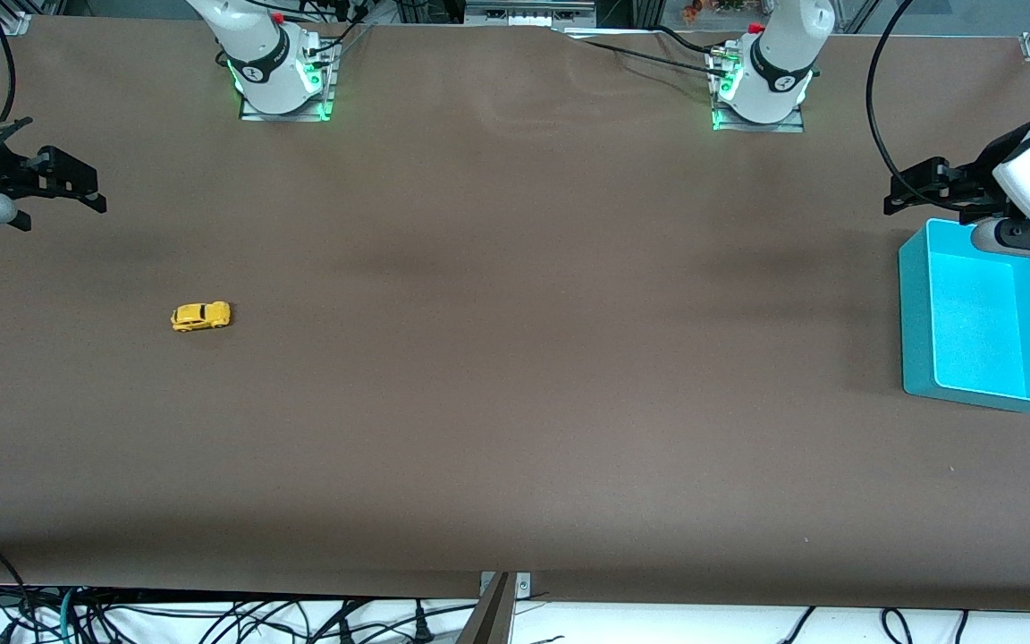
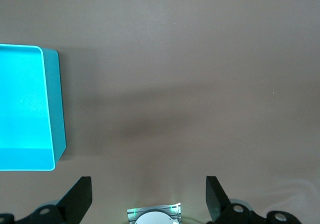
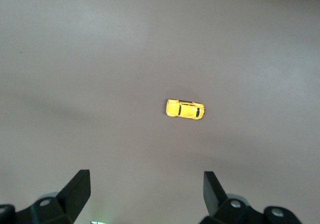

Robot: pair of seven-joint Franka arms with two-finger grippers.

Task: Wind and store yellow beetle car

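The yellow beetle car stands alone on the brown table toward the right arm's end; it also shows in the right wrist view. My right gripper hangs open and empty in the air at that end of the table, apart from the car; the right wrist view shows its wide-apart fingers with the car between and ahead of them. My left gripper is open and empty, up by the edge of a cyan bin; its fingers are spread in the left wrist view.
The cyan bin stands at the left arm's end of the table and holds nothing; it also shows in the left wrist view. The two arm bases stand along the table's edge.
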